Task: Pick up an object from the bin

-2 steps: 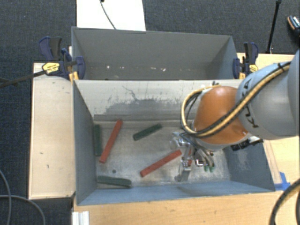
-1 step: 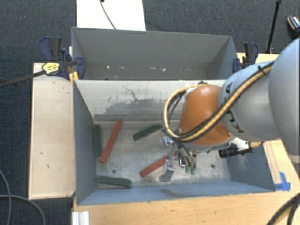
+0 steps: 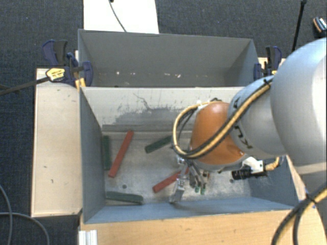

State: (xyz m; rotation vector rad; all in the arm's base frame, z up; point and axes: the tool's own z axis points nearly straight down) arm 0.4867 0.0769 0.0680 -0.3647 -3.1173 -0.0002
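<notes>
Grey metal forms the bin [image 3: 92,162], and only a few loose sticks lie on its scuffed floor. A long red stick [image 3: 120,153] slants across the left part. Just beside it, a dark green stick [image 3: 106,152] lies along the foot of the left wall. Another green stick [image 3: 158,145] lies tilted near the middle, towards the back wall. A fourth, dark green bar [image 3: 124,198] lies flat in the front left corner, well apart from the rest. The short red stick [image 3: 164,183] lies near the front wall, right of centre. It slopes up to the right, and its upper end runs in under the jaws. No other thing crowds it. The grey arm [image 3: 286,111] comes in from the right and bends down into the bin. Its rounded orange cover [image 3: 217,134] hangs over the floor right of centre, with a loop of yellow and black cable [image 3: 179,131] curling round its left side. The jaws point down below the cover, close to the floor and touching or nearly touching the short red stick's right end. Whether they are open or closed cannot be told, nor whether the stick sits between them.
</notes>
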